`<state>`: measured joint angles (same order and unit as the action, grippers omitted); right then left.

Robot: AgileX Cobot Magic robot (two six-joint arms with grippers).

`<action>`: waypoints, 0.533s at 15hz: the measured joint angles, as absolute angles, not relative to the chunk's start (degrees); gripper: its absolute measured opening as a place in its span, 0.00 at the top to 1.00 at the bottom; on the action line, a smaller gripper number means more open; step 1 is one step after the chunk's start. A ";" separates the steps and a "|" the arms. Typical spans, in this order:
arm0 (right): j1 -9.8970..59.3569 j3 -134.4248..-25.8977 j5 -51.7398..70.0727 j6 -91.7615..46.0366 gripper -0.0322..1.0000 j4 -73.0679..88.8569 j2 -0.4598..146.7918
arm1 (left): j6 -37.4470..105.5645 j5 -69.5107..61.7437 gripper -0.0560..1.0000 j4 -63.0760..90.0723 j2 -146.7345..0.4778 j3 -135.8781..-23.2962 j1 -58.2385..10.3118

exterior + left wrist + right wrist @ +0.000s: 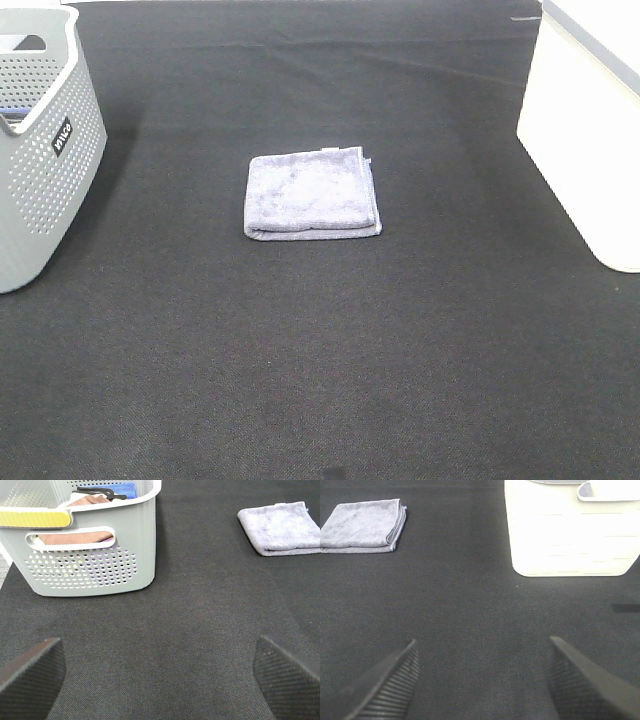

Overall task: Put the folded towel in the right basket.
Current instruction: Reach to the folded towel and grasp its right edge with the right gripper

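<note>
A folded lavender-grey towel (312, 194) lies flat on the black table near its middle. It also shows in the left wrist view (281, 528) and in the right wrist view (362, 525). The right basket (590, 130) is white and stands at the right edge; the right wrist view shows its wall (570, 535). My left gripper (160, 672) is open and empty, well short of the towel. My right gripper (482, 680) is open and empty, facing the table between the towel and the white basket. Neither gripper shows in the exterior high view.
A grey perforated basket (40, 150) stands at the left edge. In the left wrist view it (90, 555) holds cloths, brown and blue among them. The black mat (320, 370) covers the table.
</note>
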<state>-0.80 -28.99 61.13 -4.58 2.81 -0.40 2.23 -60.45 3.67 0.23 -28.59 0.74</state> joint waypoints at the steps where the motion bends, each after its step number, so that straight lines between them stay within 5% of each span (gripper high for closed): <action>1: -0.80 -28.99 61.13 -4.58 0.32 2.81 -0.40 | 2.23 -60.45 0.03 3.67 0.23 -28.59 0.74; 8: -0.80 -28.99 61.13 -4.58 0.32 2.81 -0.40 | 2.23 -60.45 0.03 3.67 0.23 -28.59 0.74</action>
